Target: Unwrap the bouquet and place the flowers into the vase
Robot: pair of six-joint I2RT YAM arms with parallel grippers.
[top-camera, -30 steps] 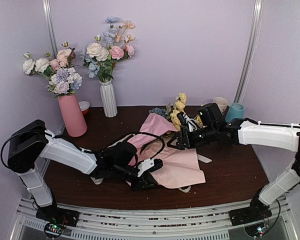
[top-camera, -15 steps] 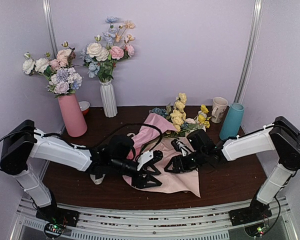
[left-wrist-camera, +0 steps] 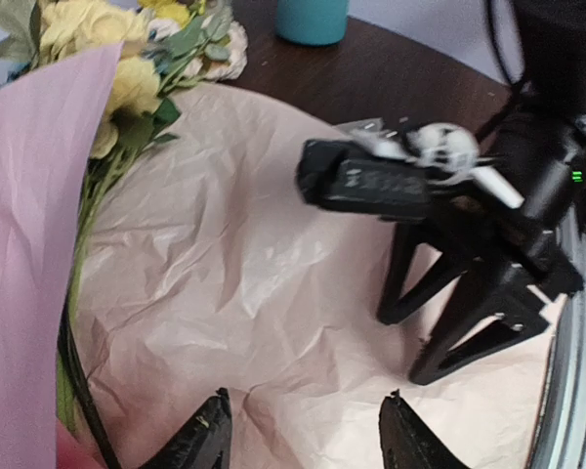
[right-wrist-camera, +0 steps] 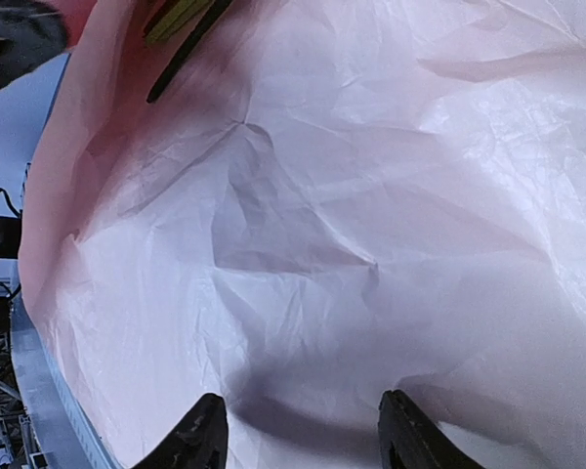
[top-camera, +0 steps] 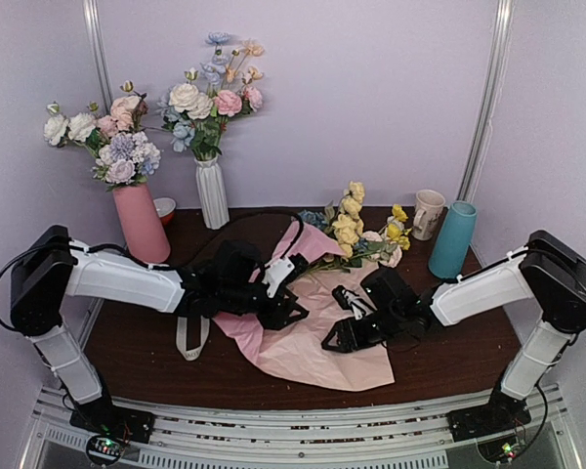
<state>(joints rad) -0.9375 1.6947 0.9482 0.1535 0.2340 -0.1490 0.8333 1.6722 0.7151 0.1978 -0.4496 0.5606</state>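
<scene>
Top external view: we see the pink paper [top-camera: 313, 344] partly spread on the tabletop [top-camera: 469, 342], the flowers [top-camera: 356, 230] along its far edge, blooms near the upright teal vase [top-camera: 453, 239]. Over the paper the left jaws hover and the right jaws are down low, both parted, empty. Bare wood lies to the right.

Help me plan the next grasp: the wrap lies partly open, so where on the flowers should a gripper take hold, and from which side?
Probably the green stems, just below the yellow blooms. There they lie bunched and narrow on the partly open pink paper, while the heads are wide and soft. Come down from above, closing across the stems.
</scene>
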